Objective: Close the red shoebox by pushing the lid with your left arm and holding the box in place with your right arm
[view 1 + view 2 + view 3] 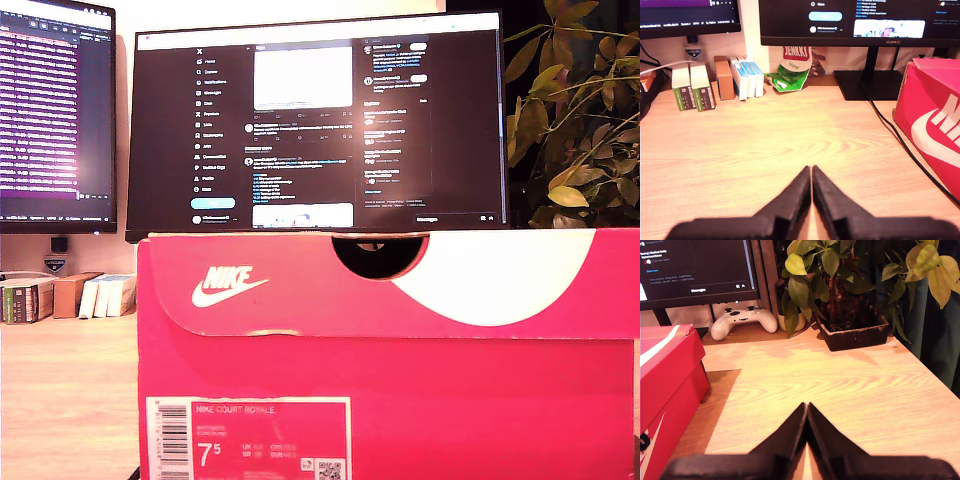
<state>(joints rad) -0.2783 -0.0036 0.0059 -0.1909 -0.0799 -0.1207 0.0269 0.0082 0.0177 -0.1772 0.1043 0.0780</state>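
Shoebox (400, 400): red, on the wooden desk (765, 140), lid (420, 285) down over it.
My first gripper (811, 172): jaws together, empty, beside the box.
My second gripper (806, 410): jaws together, empty, beside the box.

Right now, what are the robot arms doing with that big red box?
Nothing is touching the red shoebox yet. It sits on the wooden desk in front of the monitor, and in the exterior view its lid looks down. My first tool is shut and empty, hovering over bare desk with the box off to one side. My second tool is shut and empty too, on the box's other side, near a potted plant and a white game controller.
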